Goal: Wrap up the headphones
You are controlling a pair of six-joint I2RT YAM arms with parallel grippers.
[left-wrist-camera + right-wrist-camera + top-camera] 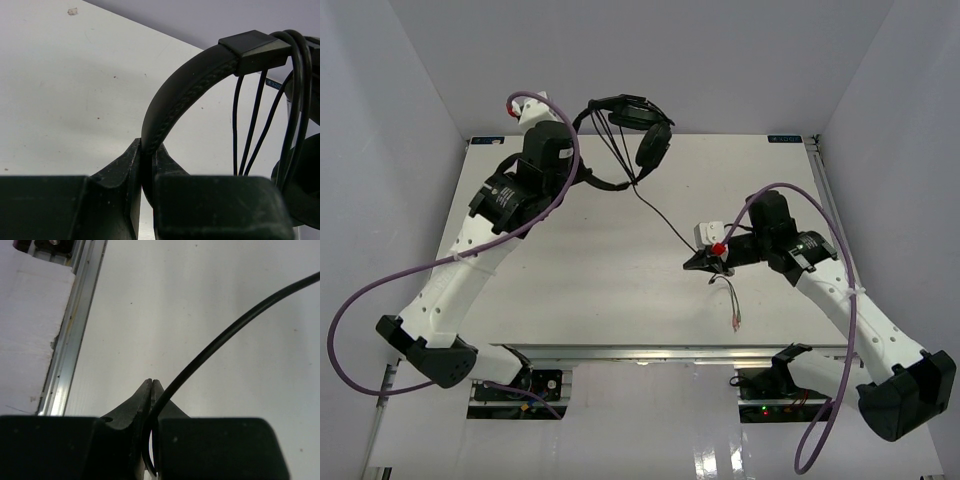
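The black headphones (653,147) hang above the table's back edge, held by the headband. My left gripper (586,177) is shut on that headband (185,95), which arches up from between the jaws (147,150). Several strands of cord (255,125) are looped over the band beside an ear cup (305,180). From there the thin dark cord (665,222) runs diagonally down to my right gripper (693,263). That gripper (152,382) is shut on the cord (235,330), which passes between its fingers. The cord's loose end with the light plug (735,322) dangles in the air below it.
The white table (590,290) is boxed in by white walls at the back and both sides. A metal rail (75,325) runs along the table edge near my right gripper. Thick purple cables (360,300) loop off both arms.
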